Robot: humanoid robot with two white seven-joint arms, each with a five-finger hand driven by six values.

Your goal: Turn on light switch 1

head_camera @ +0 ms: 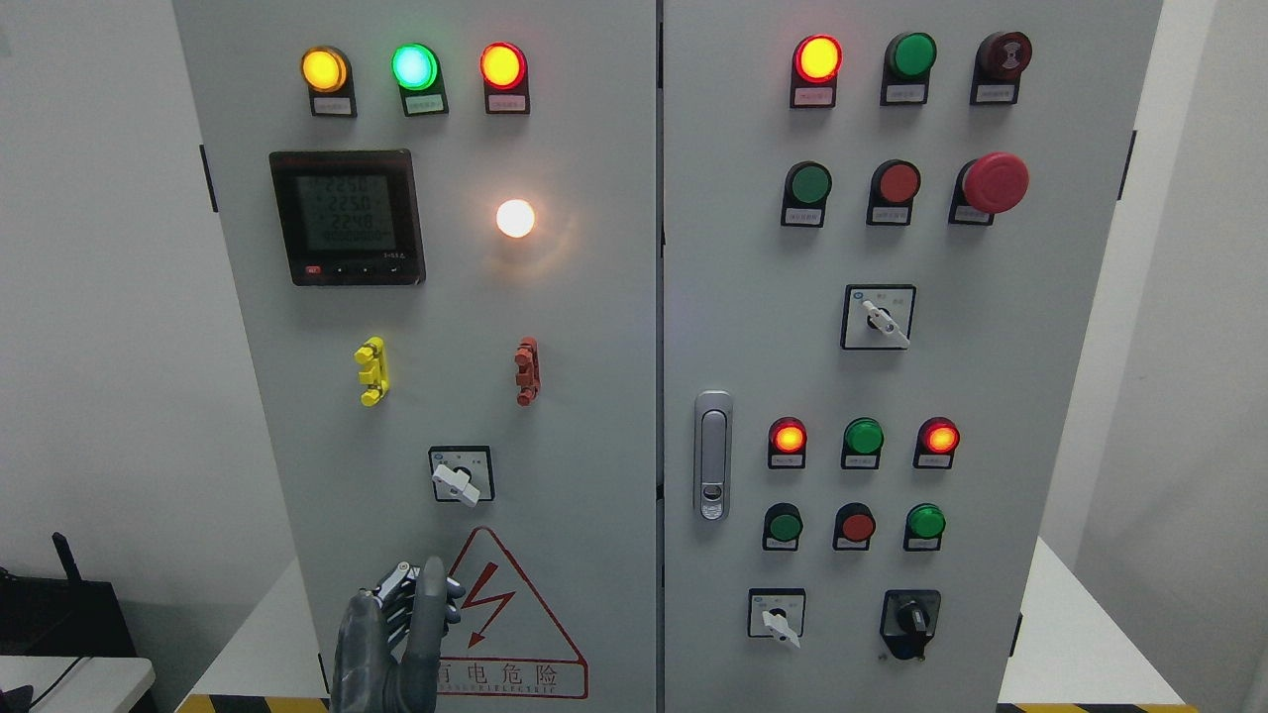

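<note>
The cabinet (594, 396) was seen as pale grey. Top-left lamps were lit amber (324, 68), green (414, 66) and red (502, 65); a white-glowing lamp (515, 218) was noted beside the black-framed meter (347, 218). A yellow clip (372, 371) and a red clip (527, 370) were recorded. The warning triangle (500, 614) was outlined red with a red bolt. The left hand (396, 634) was dark grey. A red mushroom button (996, 182) was logged.
</note>
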